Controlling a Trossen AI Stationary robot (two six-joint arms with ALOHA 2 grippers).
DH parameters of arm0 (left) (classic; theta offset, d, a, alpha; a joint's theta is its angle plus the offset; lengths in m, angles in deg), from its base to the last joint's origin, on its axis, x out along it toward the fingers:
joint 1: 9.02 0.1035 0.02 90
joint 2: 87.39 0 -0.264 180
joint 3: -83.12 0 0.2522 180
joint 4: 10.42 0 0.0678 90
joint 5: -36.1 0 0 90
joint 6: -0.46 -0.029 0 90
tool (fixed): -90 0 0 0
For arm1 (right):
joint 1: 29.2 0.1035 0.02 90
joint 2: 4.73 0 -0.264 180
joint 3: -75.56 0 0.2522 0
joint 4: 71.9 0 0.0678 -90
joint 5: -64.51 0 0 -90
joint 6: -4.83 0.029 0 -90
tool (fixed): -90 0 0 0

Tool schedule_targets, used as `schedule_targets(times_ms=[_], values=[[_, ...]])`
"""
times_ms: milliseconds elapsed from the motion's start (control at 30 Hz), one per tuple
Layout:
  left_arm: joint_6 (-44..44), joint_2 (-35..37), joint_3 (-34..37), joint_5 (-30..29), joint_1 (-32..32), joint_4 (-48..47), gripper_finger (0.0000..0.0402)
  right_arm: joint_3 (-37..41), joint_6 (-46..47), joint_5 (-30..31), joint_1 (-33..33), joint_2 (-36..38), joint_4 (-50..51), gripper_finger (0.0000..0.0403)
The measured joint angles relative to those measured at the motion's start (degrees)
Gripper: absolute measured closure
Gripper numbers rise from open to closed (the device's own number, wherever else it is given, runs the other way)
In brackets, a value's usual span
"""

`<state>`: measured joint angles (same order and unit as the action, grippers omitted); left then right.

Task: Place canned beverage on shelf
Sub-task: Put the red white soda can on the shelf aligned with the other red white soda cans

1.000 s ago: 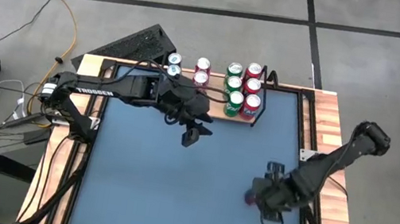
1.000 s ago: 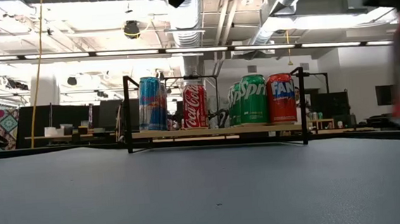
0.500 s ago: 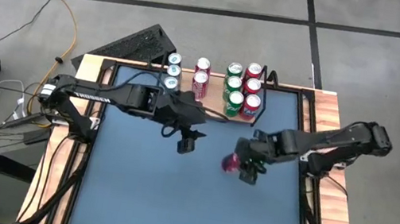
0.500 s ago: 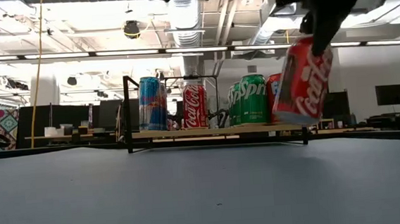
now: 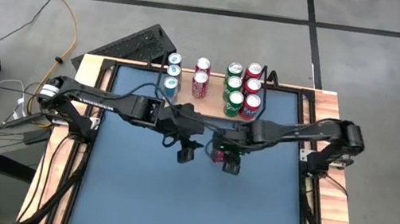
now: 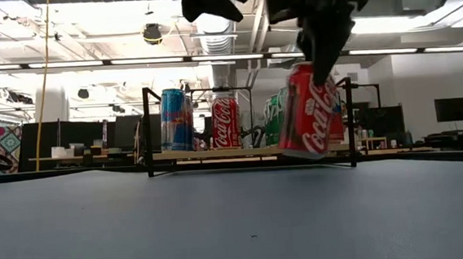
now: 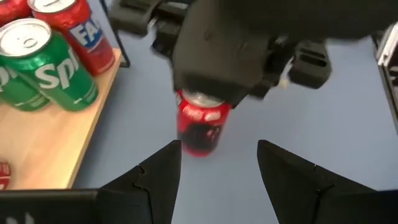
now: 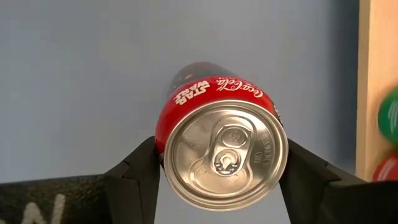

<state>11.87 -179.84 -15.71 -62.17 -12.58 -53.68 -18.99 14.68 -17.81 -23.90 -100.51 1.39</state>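
Since 1 second ago the right pincer [image 5: 225, 155] has swung from the bench's right side toward the middle, carrying a red Coca-Cola can [image 6: 309, 110]. Its fingers [image 8: 134, 174] are clamped on the can's sides near the top; "Coca-Cola" and "Star Wars" read along the rim. The can hangs tilted above the blue bench [image 5: 169, 204], just in front of the shelf [image 6: 217, 153]. Beside it the left pincer [image 5: 186, 153] hovers with jaws apart, holding nothing. On the shelf stand a blue can [image 6: 175, 119], a Coca-Cola can [image 6: 225, 122], Sprite cans [image 7: 53, 68] and a Fanta can [image 7: 84, 28]. Behind lies a lit workshop hall.
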Motion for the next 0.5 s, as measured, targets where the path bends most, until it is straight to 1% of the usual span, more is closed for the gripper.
schedule_targets(times_ms=[100,233,500], values=[[-0.8,0.1,0.0,-0.7,-0.2,-0.6,0.0205,-2.5,-2.4,0.0,0.0,-3.0,0.0,0.0163],[-0.8,0.6,0.0,-2.3,-0.2,-2.6,0.0205,-3.8,-5.3,0.0,0.0,-6.7,-0.2,0.0157],[1.0,2.6,0.0,-4.2,-0.2,-7.8,0.0205,-4.3,-11.8,-1.4,0.6,-8.3,-3.5,0.0133]])
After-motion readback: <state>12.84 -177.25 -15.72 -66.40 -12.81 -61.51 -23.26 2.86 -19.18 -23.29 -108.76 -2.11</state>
